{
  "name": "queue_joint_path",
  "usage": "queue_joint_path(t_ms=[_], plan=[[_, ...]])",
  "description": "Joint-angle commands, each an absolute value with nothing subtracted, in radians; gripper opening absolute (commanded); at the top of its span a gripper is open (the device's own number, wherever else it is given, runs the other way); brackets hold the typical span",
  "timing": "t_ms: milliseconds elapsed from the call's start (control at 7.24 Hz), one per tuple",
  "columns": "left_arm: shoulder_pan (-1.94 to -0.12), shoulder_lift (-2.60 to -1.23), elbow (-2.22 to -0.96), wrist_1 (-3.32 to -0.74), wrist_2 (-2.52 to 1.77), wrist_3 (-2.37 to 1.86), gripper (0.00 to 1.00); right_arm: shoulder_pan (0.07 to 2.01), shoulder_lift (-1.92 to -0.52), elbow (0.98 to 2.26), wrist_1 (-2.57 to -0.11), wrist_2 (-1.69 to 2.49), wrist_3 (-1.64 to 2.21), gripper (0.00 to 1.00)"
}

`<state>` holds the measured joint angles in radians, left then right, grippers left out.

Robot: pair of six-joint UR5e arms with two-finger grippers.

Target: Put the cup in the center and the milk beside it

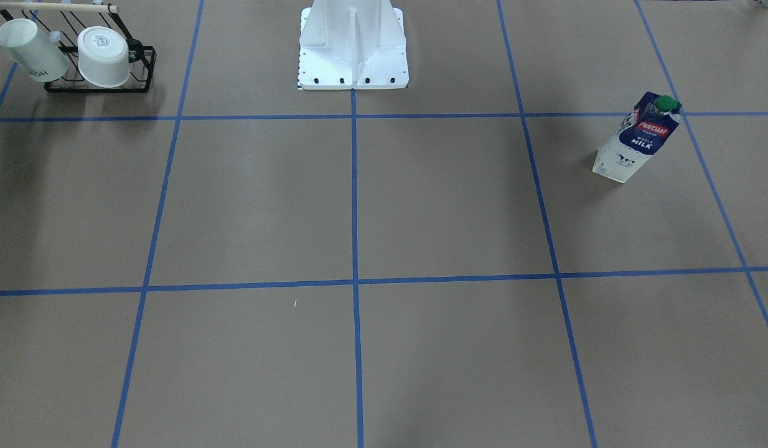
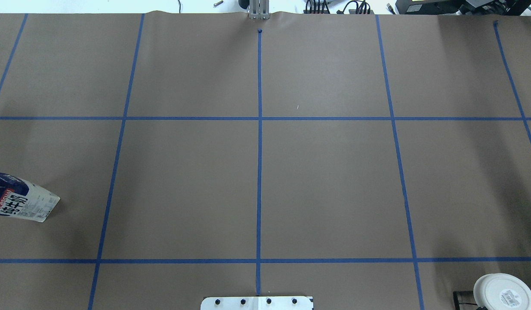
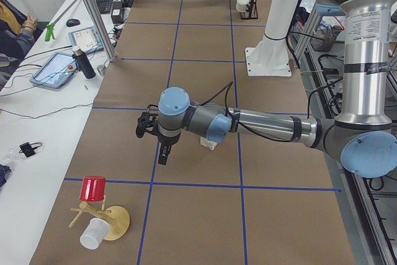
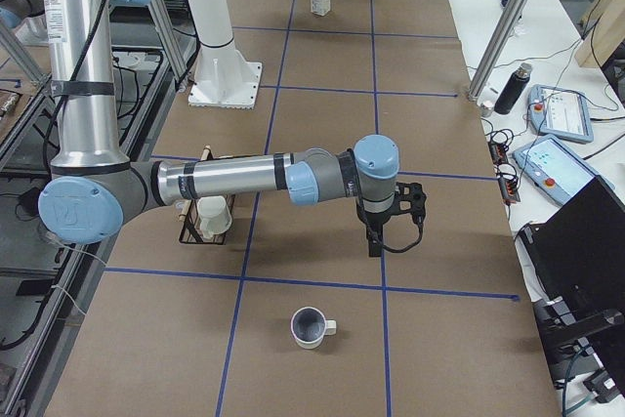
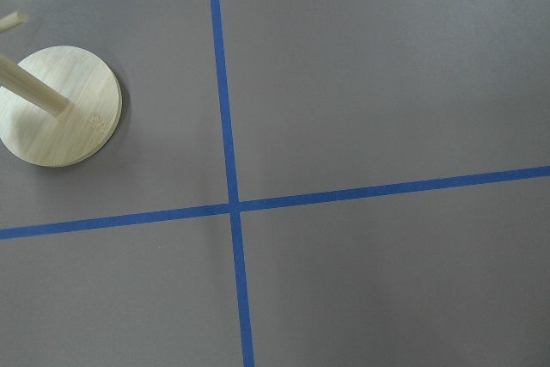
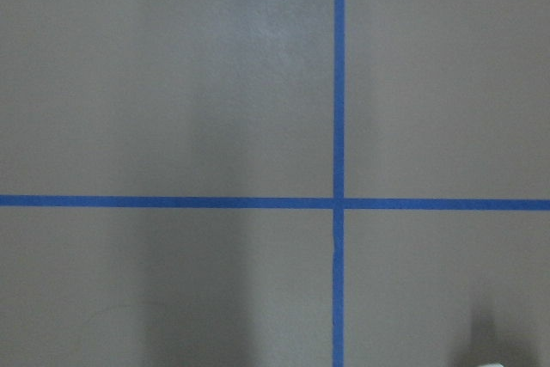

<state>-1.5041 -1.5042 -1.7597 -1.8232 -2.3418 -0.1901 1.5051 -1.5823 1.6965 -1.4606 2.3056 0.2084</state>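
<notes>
The small white mug with a dark grey inside (image 4: 312, 327) stands near the right end of the table (image 4: 439, 358), handle away from the robot. The right gripper (image 4: 374, 241) hangs nearer it than the left gripper (image 3: 162, 154). Both grippers' fingers are wide open.

The silver arms (image 3: 267, 127) have pale blue joint caps (image 3: 174, 99) and dark grey joints (image 3: 186, 119).

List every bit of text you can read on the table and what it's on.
"Pascual", "WHOLE", "MILK": milk carton, front-facing view.
"Pascual" plus Chinese characters: the same carton's other face, overhead view.
Black letters on the racked mug: partly hidden, unclear.
Underside label on the racked cup: too small to read.
</notes>
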Motion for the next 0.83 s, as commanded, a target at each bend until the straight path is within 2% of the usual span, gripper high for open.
queue_joint_path(t_ms=[0,138,415,691], plan=[[-1.502,-1.505,-1.759,-1.821,-2.362,-0.190,0.98,1.549,-1.726,1.665,-1.413,2.286,0.082,1.00],[-1.502,-1.505,-1.756,-1.821,-2.359,-0.190,0.98,1.637,-1.750,1.652,-1.443,2.321,-0.054,1.00],[-1.502,-1.505,-1.750,-1.822,-2.362,-0.189,0.98,1.744,-1.721,1.451,-1.451,2.330,-0.277,1.00],[-1.502,-1.503,-1.753,-1.822,-2.362,-0.189,0.98,1.744,-1.715,1.298,-1.367,2.326,-0.279,1.00]])
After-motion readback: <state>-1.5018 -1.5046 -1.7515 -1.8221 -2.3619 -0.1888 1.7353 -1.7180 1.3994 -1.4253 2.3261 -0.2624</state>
